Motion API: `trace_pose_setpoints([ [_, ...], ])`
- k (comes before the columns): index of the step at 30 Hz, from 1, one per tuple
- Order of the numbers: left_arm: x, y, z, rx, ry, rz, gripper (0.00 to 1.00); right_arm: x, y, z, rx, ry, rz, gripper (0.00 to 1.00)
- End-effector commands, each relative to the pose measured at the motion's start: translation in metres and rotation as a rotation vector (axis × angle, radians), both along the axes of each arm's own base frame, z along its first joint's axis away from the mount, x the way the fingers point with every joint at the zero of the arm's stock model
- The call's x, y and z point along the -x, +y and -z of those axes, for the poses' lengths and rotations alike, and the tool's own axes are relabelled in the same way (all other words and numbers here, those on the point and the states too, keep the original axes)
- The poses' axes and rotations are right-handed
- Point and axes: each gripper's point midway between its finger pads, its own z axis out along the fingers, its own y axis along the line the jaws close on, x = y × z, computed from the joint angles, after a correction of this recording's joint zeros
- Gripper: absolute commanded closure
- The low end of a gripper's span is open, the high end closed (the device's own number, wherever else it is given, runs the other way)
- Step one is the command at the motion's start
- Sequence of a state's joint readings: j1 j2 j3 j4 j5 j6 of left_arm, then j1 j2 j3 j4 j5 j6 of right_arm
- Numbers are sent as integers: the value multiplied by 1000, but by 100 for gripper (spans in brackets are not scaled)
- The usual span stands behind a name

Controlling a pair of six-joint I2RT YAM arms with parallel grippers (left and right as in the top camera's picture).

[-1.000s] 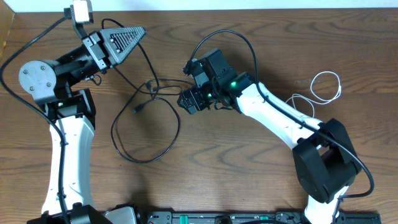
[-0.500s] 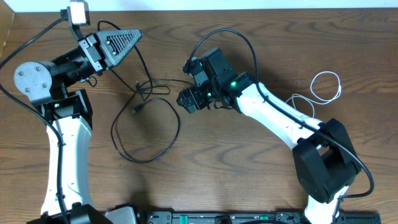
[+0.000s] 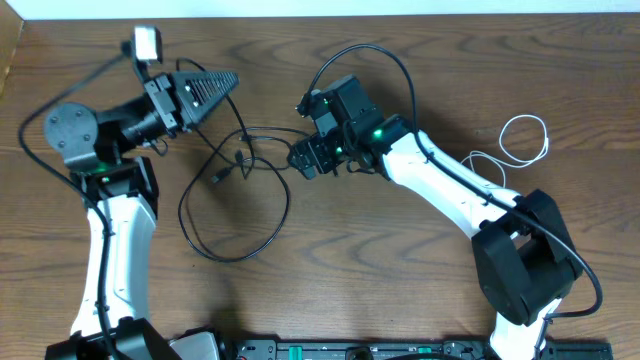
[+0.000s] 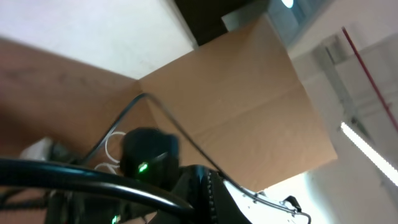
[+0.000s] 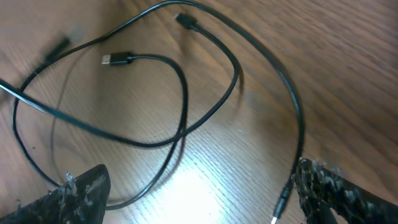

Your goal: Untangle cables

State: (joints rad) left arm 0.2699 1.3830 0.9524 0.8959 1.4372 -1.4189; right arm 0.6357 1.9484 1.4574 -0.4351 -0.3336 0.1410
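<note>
The left fingers point(image 3: 205, 85) are kept shut and moved a little; the right fingers point(image 5: 81, 193) are opened wider over the black cable point(image 5: 185, 102).

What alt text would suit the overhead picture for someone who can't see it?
A black cable lies in loose loops on a wooden table. A robot's left pincer, shut, and right pincer, open, hang close on either side of it. A white cable lies coiled far right.
</note>
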Motion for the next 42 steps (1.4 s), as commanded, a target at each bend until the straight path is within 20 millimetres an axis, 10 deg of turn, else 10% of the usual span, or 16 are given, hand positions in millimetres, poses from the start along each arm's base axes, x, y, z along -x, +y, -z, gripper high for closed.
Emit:
trace_pose_setpoints([
  [1, -3, 1, 31, -7, 28, -29, 92, -4, -8, 3, 20, -5, 10, 9],
  [12, -10, 21, 176, -105, 447, -278, 92, -3, -9, 5, 27, 3, 10, 8],
  [22, 18, 27, 261, -437, 696, -412, 40, -7, -15, 5, 28, 4, 24, 8],
  [29, 33, 30, 287, -616, 758, -451, 26, -13, -21, 5, 28, 4, 41, 8],
  [34, 30, 31, 270, -648, 743, -428, 25, -18, -27, 5, 27, 5, 56, 8],
  [39, 31, 56, 248, -807, 772, -495, 24, -9, -19, 0, -37, 46, 4, 25],
  [42, 34, 78, 241, -916, 796, -577, 24, -4, -12, -1, -50, 50, -16, 52],
])
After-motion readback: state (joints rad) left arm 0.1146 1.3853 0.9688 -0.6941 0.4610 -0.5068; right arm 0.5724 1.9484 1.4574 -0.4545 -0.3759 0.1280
